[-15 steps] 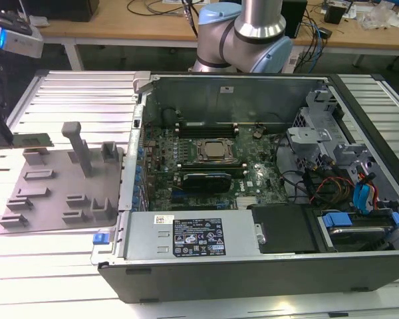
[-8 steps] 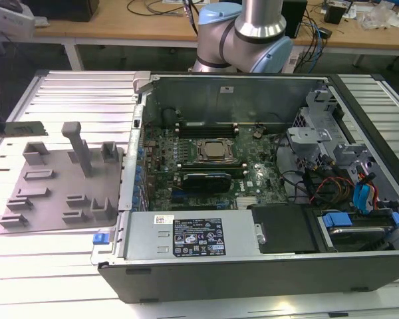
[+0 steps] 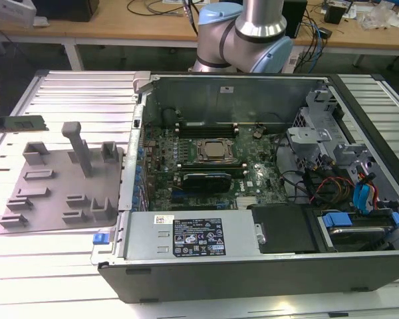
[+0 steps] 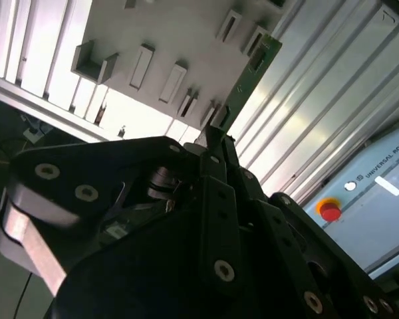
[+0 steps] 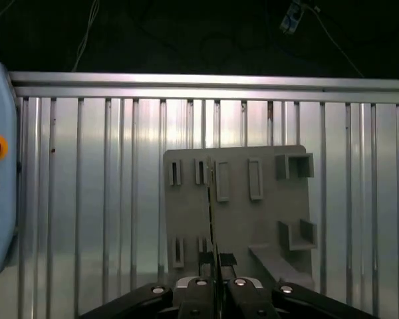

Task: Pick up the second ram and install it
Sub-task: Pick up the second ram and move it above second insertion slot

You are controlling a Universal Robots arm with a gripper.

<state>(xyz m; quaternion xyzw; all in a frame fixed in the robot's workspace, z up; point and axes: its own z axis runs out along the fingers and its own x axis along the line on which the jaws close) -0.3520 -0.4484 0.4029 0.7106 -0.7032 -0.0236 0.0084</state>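
The second ram (image 4: pixel 250 81) is sitting clamped edge-on between the gripper (image 5: pixel 216 284) fingers, hanging above the grey holder tray (image 5: pixel 266 212) on the ribbed metal table (image 5: pixel 86 199). The open computer case (image 3: pixel 253 266) is lying well apart, toward the exterior view's right.

tray (image 5: pixel 246 226): grey matt plastic | table (image 5: pixel 86 199): ribbed shiny metal | second ram (image 4: pixel 246 90): green circuit board | tool (image 5: pixel 216 262): black, matt
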